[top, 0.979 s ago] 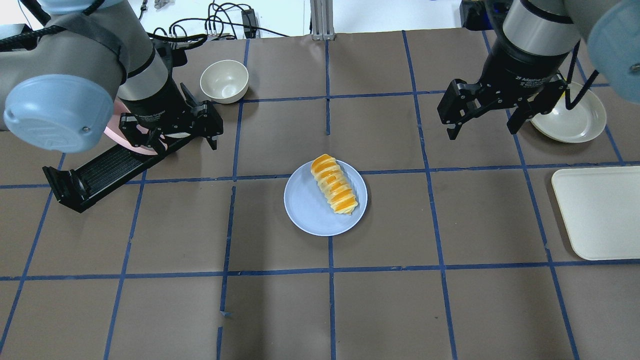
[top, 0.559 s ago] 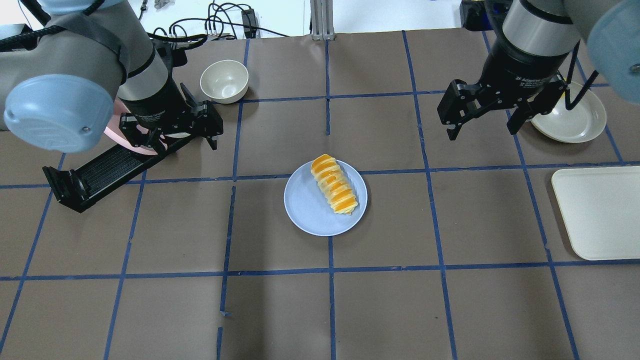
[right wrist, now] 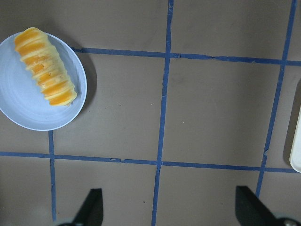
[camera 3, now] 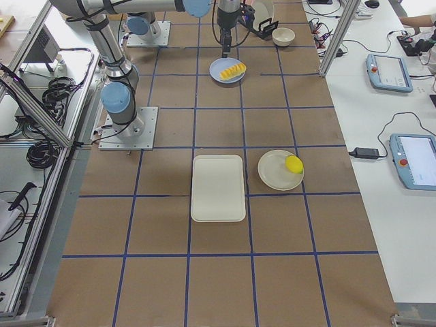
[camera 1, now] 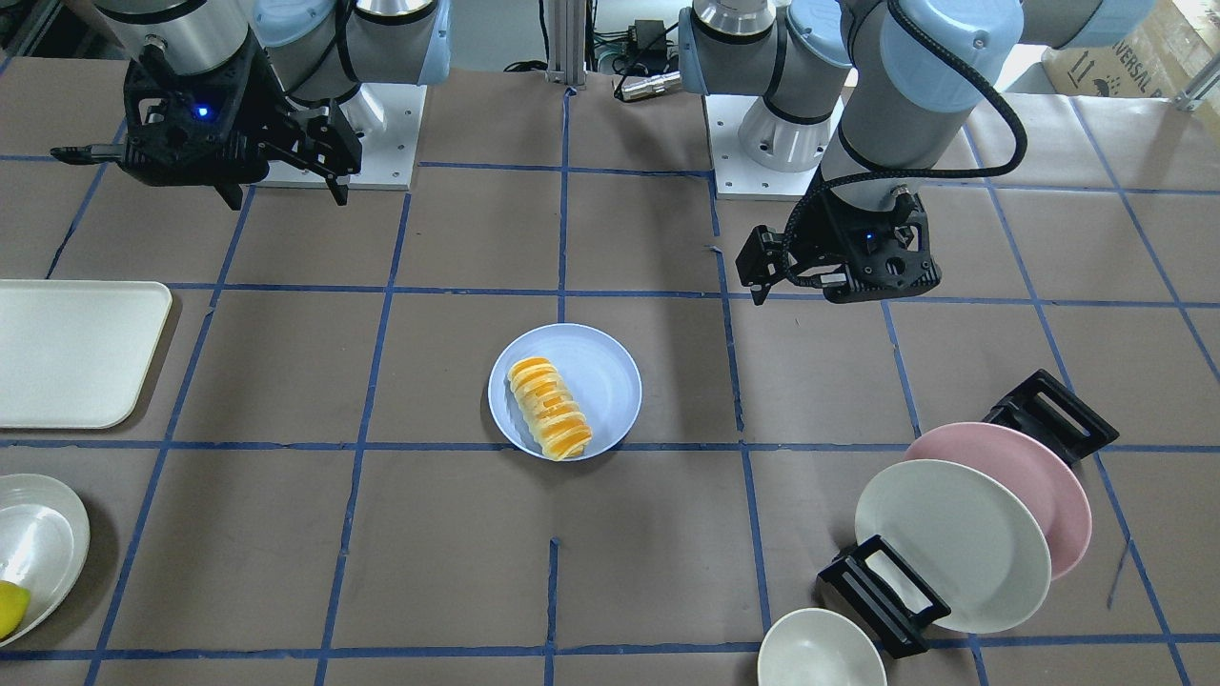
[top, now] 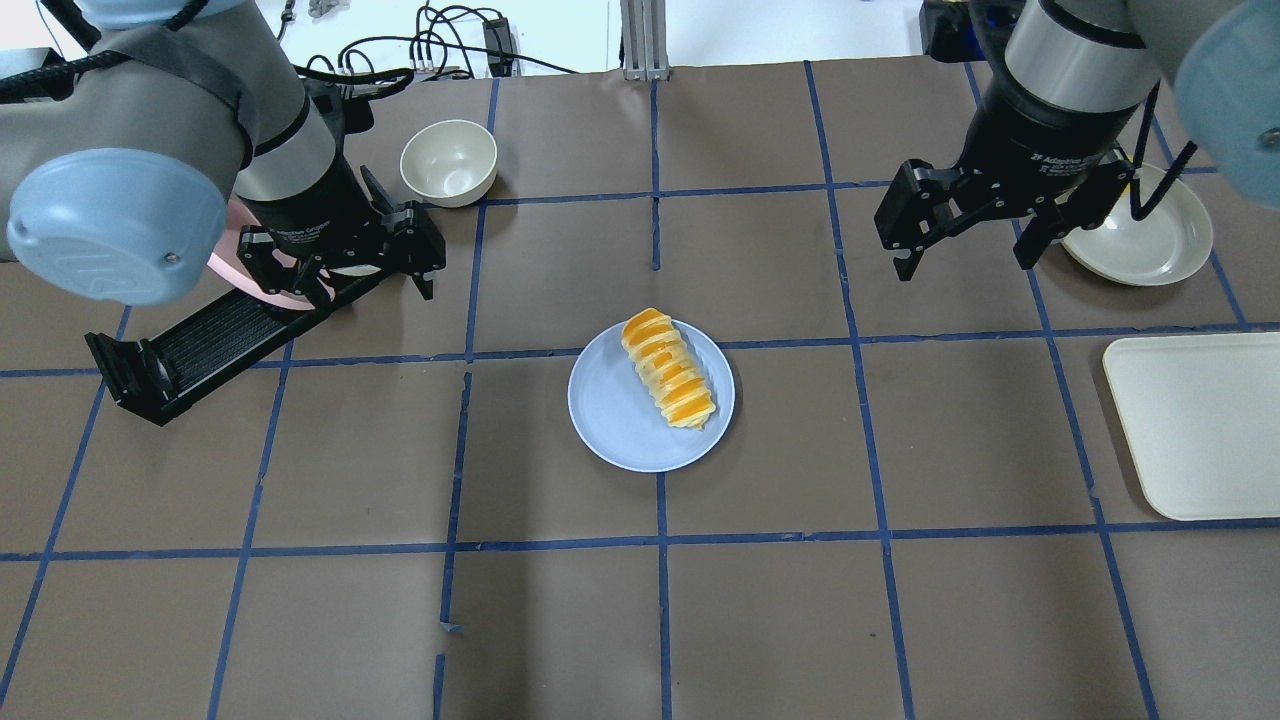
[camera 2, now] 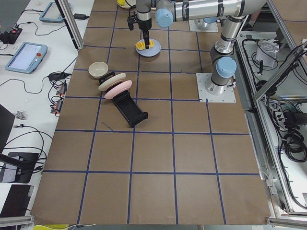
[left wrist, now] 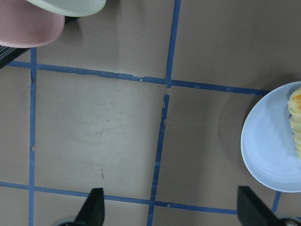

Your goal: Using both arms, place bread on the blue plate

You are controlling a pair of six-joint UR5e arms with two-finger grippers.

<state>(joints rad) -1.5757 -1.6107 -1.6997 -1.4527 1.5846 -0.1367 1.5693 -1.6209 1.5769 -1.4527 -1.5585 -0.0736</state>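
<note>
The bread (top: 668, 368) lies diagonally on the blue plate (top: 612, 420), roughly midway between the left tool (top: 352, 280) and right tool (top: 965, 262), both spread wide, empty.

Dull paper below, smooth dishes, satin metal above.
The table (top: 760, 620) wears a matt brown, paper-like sheet, faintly scuffed, gridded with blue tape (top: 664, 620) that is frayed in spots. The plate (top: 615, 410) looks like smooth plastic with a soft sheen; the bread (top: 668, 368) is ridged and slightly glossy, like moulded plastic. Far left, the bowl (top: 448, 160) gleams inside; the tray (top: 1200, 430) on the right is smooth and matt. The left arm (top: 130, 110) and right arm (top: 1075, 50) show grey satin metal with smooth pale-blue caps; the left gripper (top: 345, 285) and right gripper (top: 965, 265) are matt black. The rack (top: 200, 350) is black and ribbed.
</note>
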